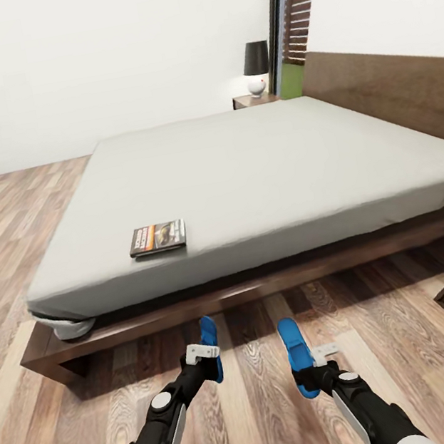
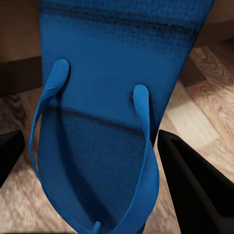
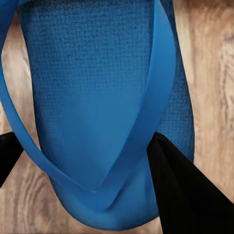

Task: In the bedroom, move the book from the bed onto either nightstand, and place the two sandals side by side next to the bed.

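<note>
A lamp (image 1: 256, 66) with a black shade and a round white base stands in the far corner. Behind it runs a tall dark window frame (image 1: 280, 21) with brown slats (image 1: 300, 3) and a patch of green (image 1: 291, 80) below them. The walls (image 1: 100, 54) are plain white.

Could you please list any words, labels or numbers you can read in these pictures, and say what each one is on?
Book cover, lying on the bed: pale title lettering across the top, too small and blurred to read.
Blue sandals: plain textured soles, no brand or number.
Nothing else in view carries any text.
</note>
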Controlling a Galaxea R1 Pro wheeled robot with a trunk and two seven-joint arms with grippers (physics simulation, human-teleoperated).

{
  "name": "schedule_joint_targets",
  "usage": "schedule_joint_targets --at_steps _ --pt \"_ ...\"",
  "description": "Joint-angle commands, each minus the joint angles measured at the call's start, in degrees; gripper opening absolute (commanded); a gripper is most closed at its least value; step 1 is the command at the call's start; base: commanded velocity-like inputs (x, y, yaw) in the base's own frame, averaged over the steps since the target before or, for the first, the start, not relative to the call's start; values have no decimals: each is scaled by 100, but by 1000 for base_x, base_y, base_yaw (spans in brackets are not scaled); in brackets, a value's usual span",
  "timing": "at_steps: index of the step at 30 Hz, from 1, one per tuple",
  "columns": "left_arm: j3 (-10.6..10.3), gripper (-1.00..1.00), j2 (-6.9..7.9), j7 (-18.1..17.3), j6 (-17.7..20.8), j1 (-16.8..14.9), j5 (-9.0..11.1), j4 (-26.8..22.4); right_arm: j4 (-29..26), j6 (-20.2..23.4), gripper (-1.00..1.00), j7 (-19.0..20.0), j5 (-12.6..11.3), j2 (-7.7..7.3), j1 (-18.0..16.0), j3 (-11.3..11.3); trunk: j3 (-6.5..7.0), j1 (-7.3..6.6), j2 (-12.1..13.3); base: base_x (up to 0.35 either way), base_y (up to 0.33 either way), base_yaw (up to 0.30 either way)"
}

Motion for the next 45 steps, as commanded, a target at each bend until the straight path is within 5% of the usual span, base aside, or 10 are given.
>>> schedule_joint_targets --at_steps 1,23,45 --pt "14 -100 -4 -24 20 0 -60 -11 -14 39 -100 15 40 2 1 -3 -4 -1 -2 0 0 151" --pt "36 -100 5 -24 20 -3 -53 77 -14 39 -100 16 40 -5 1 -5 -4 -1 -2 0 0 258" --pt "37 -100 23 -24 22 -1 -53 77 563 38 -100 17 44 6 1 -4 -4 -1 -2 0 0 9"
